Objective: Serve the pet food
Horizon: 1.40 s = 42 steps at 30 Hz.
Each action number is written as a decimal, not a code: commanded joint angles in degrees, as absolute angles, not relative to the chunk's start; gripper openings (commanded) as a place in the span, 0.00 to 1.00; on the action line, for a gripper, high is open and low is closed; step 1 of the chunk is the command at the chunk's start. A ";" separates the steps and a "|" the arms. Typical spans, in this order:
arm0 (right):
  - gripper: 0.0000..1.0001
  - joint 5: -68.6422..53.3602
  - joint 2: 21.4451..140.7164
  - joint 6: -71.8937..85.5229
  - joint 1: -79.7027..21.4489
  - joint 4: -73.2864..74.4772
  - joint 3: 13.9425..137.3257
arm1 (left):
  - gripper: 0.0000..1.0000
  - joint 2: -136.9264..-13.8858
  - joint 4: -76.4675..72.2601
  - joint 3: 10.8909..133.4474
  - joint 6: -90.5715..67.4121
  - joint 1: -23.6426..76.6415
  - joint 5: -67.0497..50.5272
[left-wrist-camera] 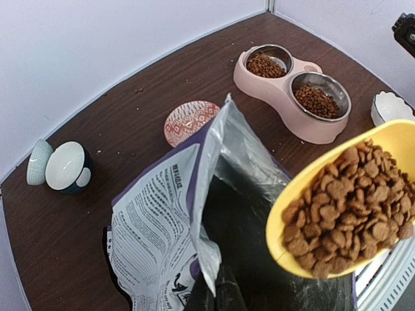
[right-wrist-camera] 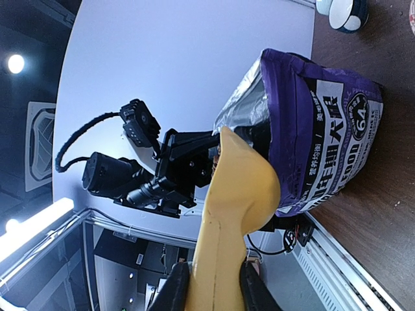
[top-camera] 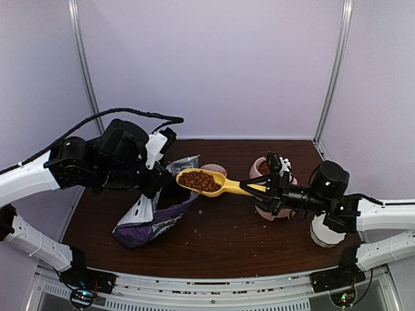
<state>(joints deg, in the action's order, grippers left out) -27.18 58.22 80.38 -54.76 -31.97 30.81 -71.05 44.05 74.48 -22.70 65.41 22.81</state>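
Observation:
My right gripper [top-camera: 264,188] is shut on the handle of a yellow scoop [top-camera: 224,186], held level above the table. The scoop bowl holds a heap of brown pet food [top-camera: 200,181], also seen in the left wrist view [left-wrist-camera: 353,210]. In the right wrist view the scoop's underside [right-wrist-camera: 230,214] runs up from my fingers [right-wrist-camera: 174,288]. My left gripper [left-wrist-camera: 217,291] is shut on the rim of the purple food bag [top-camera: 152,217], holding its mouth [left-wrist-camera: 253,227] open. The pink double feeder [left-wrist-camera: 275,87] has kibble in both steel bowls [left-wrist-camera: 316,100].
A patterned red dish [left-wrist-camera: 190,121] lies behind the bag. A white-and-dark cup [left-wrist-camera: 67,167] and a small ribbed bowl [left-wrist-camera: 37,162] stand at the far left. A white scalloped bowl [left-wrist-camera: 391,107] is by the feeder. Loose kibble crumbs dot the brown table [top-camera: 227,240].

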 commanded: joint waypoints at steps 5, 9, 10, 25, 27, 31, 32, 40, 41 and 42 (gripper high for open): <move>0.12 -25.39 51.90 81.73 -50.20 -30.40 31.26 | 0.00 -71.02 35.67 74.93 -22.90 64.03 24.99; 0.12 -24.69 49.36 81.78 -47.95 -28.43 30.33 | 0.00 -70.72 35.57 74.73 -22.61 63.66 24.67; 0.12 -24.50 48.74 81.90 -47.27 -28.01 29.84 | 0.00 -70.57 35.43 74.57 -22.59 63.47 24.32; 0.12 -26.91 32.32 82.61 -29.62 -21.22 14.55 | 0.00 -66.71 35.91 72.48 -19.12 54.49 9.42; 0.12 -27.95 29.48 82.54 -26.31 -19.86 12.25 | 0.00 -66.87 37.28 73.33 -17.51 53.57 7.01; 0.12 -30.31 23.91 82.82 -19.89 -16.80 8.04 | 0.00 -66.84 38.58 73.99 -14.12 51.72 2.69; 0.12 -30.77 22.19 82.80 -18.40 -15.92 7.27 | 0.00 -66.82 38.73 74.07 -13.42 51.27 2.15; 0.12 -31.07 14.67 80.63 -11.73 -4.68 5.19 | 0.00 -67.26 38.33 74.29 -9.39 50.10 2.65; 0.12 -30.91 14.18 80.13 -11.43 -3.32 5.21 | 0.00 -67.24 38.13 74.15 -8.85 50.10 2.89; 0.12 -30.77 13.66 79.87 -11.27 -2.26 5.17 | 0.00 -67.16 37.80 73.99 -8.23 50.08 3.16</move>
<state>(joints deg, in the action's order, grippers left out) -30.02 14.76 81.47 -11.81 -4.62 5.19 -67.81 41.36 72.53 -12.21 50.65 3.01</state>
